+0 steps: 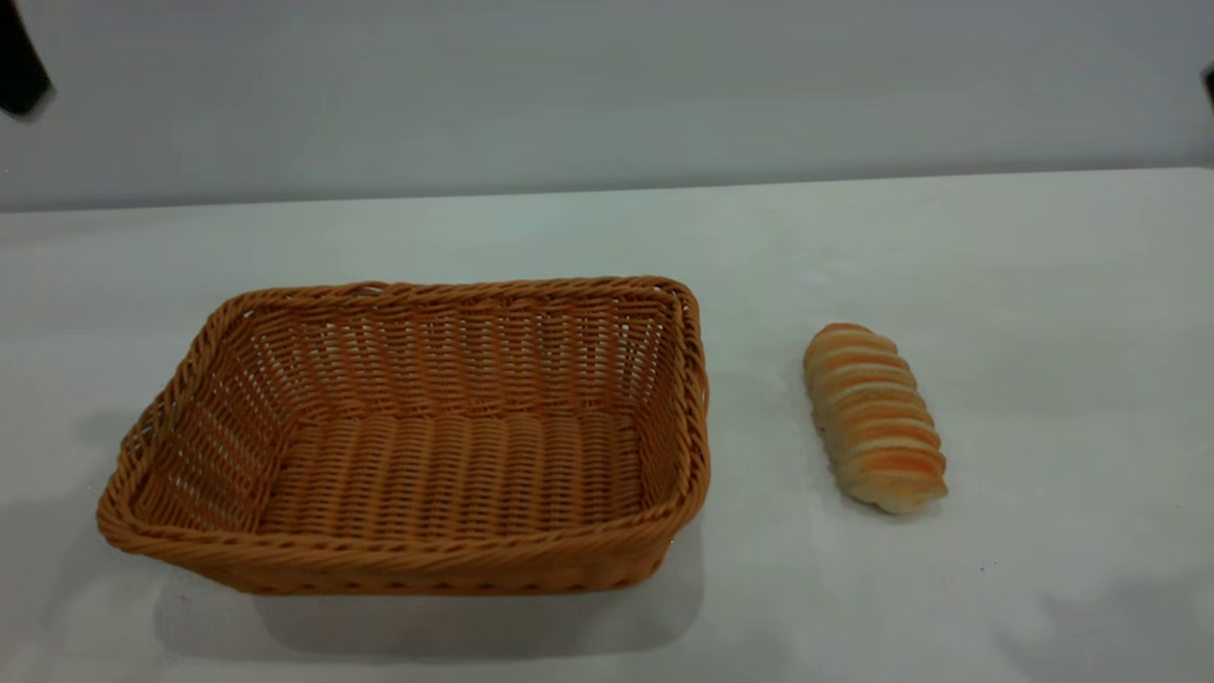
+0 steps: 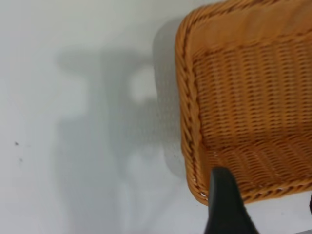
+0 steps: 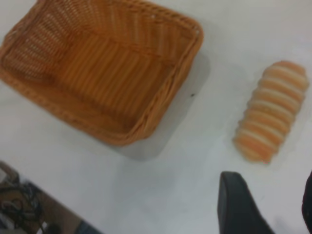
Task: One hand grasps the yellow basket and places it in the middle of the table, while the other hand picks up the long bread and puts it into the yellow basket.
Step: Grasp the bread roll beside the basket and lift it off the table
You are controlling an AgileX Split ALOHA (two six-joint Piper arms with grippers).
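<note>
The yellow basket (image 1: 408, 560) stands empty on the white table (image 1: 948, 237), left of centre. The long bread (image 1: 874, 417) lies on the table to its right, a hand's width apart from it. My left gripper (image 2: 265, 187) is open and empty, above the table just outside one basket corner (image 2: 187, 97); one dark finger (image 2: 226, 204) shows in front of the rim. My right gripper (image 3: 270, 190) is open and empty above the table, short of the bread (image 3: 272, 117), with the basket (image 3: 122, 139) off to the side. In the exterior view only dark bits of the arms show at the upper corners.
A plain grey wall (image 1: 607, 85) runs behind the table's far edge. A table edge with cables below it (image 3: 19, 200) shows in the right wrist view. A few dark specks (image 2: 16, 144) mark the tabletop.
</note>
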